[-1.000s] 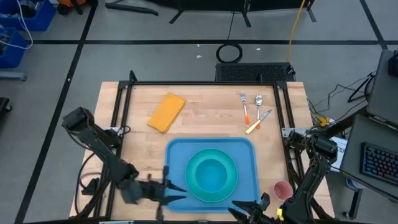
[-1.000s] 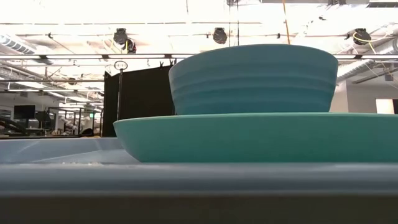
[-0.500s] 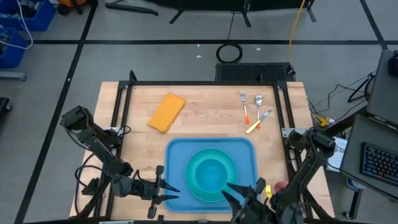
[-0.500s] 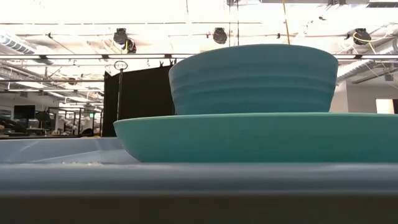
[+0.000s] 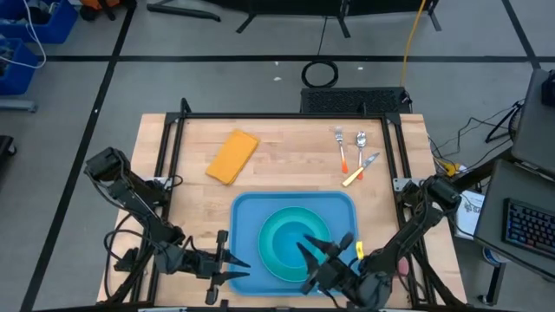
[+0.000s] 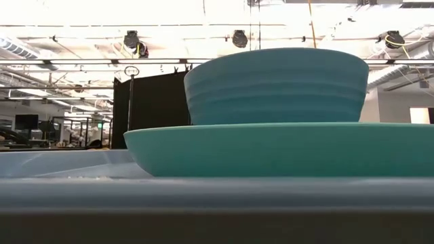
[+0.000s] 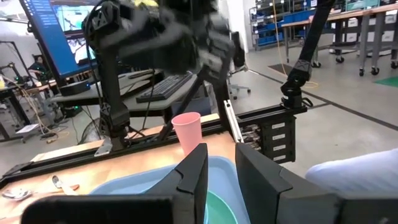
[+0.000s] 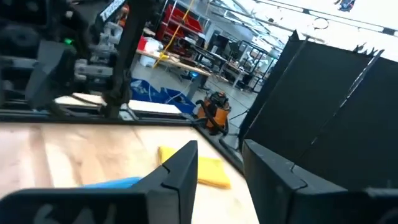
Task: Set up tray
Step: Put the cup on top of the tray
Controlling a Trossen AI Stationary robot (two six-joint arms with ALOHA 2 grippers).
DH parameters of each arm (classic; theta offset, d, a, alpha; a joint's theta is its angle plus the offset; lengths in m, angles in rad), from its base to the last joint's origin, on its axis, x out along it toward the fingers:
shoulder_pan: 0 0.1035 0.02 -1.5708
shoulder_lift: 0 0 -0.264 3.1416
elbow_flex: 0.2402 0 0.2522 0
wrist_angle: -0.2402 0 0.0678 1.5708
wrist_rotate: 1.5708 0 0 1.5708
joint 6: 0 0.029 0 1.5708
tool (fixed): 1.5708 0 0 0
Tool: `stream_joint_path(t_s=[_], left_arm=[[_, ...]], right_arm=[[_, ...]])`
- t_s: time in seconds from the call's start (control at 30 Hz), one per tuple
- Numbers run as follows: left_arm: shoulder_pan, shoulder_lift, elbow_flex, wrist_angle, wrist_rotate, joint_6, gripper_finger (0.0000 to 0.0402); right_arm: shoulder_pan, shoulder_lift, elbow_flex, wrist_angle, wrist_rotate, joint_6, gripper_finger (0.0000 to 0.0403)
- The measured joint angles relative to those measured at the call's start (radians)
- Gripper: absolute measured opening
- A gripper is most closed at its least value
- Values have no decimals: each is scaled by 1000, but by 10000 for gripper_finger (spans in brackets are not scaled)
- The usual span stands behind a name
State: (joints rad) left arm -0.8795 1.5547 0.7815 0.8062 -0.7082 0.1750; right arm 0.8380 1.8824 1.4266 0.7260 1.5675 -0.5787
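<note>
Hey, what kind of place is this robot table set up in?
Most likely a robotics lab or industrial workshop. The wooden table stands on a taped concrete floor, a computer monitor and keyboard sit beside it, and workbenches with blue storage bins fill the room behind.

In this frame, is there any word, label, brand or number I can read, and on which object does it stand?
No text can be read in any view.
Monitor behind the table: windows show, too blurred to read.
Tray, plate, bowl, pink cup: no markings visible.
</note>
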Motion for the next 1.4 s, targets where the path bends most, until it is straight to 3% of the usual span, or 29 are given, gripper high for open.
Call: stream_joint_path(t_s=[0.07,0.2,0.3,0.47,0.57,0.7,0.9,1.0,1.17,1.4], left_arm=[[0,0,0,0,0,4,88],[0,0,0,-1,0,6,88],[0,0,0,0,0,6,88],[0,0,0,2,0,6,88],[0,0,0,2,0,6,88],[0,0,1,0,0,5,88],[1,1,1,-9,-1,3,88],[1,1,1,-20,-1,0,88],[1,1,1,-26,-1,-3,88],[1,1,1,-26,-1,-1,88]], right_arm=[[15,-4,-49,8,-46,80,100],[52,-5,-133,-81,-280,334,74],[55,-35,-153,-338,-510,683,60],[1,-42,-124,-818,-797,1185,48],[-24,-45,-105,-1012,-1017,1383,48],[-46,-92,-94,-1152,-1252,1508,47],[-39,-234,-91,-1257,-1311,1654,47],[-19,-291,-91,-1414,-1333,1758,47],[22,-325,-92,-1719,-1463,1999,47],[47,-325,-92,-1752,-1548,2135,50]])
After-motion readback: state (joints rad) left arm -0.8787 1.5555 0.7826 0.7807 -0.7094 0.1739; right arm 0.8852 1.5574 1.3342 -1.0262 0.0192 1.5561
